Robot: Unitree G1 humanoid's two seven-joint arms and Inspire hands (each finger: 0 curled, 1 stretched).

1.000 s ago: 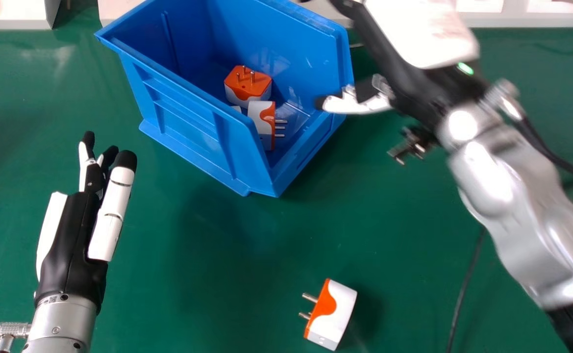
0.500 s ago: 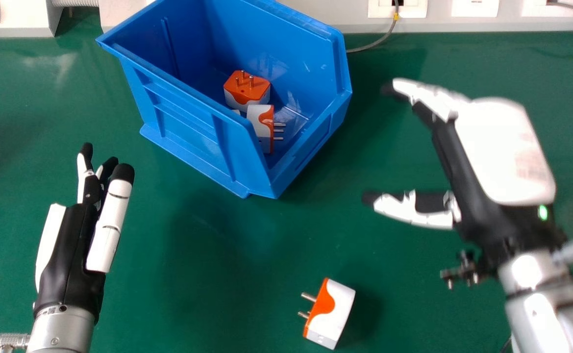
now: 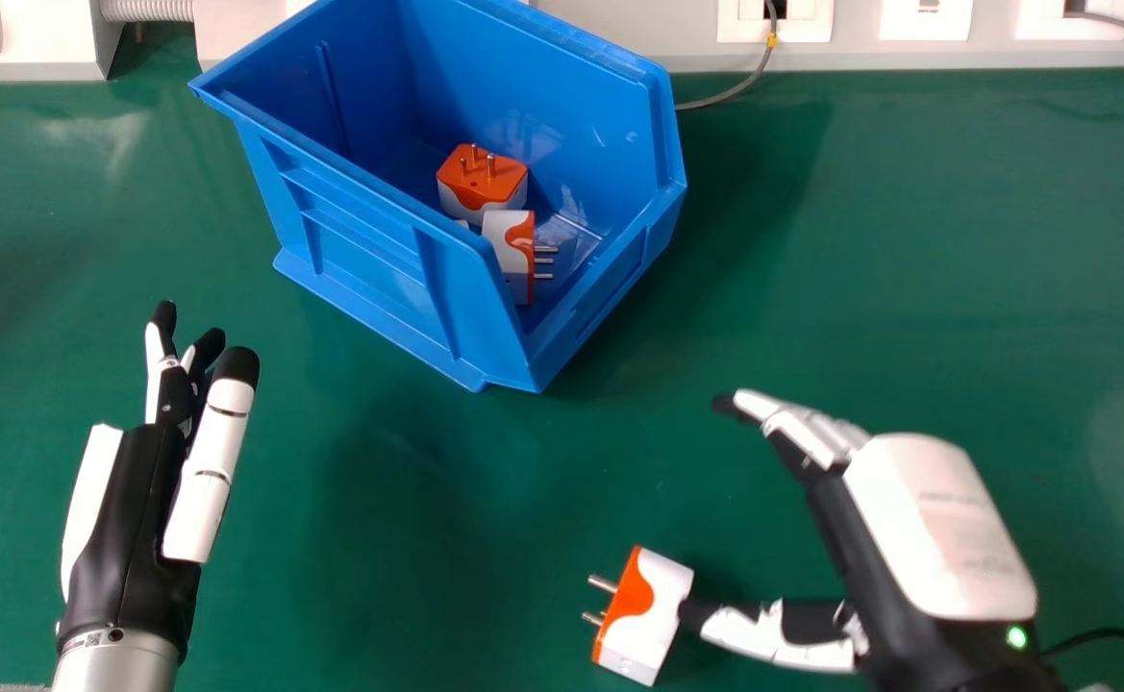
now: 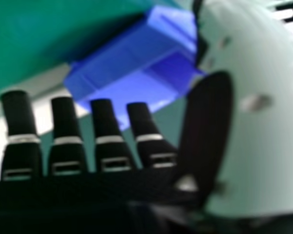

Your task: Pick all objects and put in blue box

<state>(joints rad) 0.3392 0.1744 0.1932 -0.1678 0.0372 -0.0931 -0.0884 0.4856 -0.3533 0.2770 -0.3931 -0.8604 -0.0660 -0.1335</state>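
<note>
Your right hand (image 3: 936, 538) has come away from the right-hand rim of the box (image 3: 369, 259), where it was a second ago, and is now low at the right of the head view, by the loose plug (image 3: 643, 615). That plug has stayed put on the green table (image 3: 408, 538), on the robot's side of the box, its orange face and pins turned to the left.

You have the right hand spread wide, fingers straight and well apart from the thumb, and it holds nothing. The thumb's dark tip is right at the plug's white body; you cannot tell from here whether they touch. In the right hand view, the straight fingers stand up before the box.

Your left hand (image 3: 129, 509) is at the left of the head view, fingers straight, also empty.

Inside the box you have an upright plug (image 3: 483, 183), pins pointing up, and near it a sideways plug (image 3: 509, 245), pins pointing right. A bit of something white shows beside them, too hidden to name. Behind the box, a grey cable (image 3: 739, 88) runs up to a wall socket (image 3: 739, 24).
</note>
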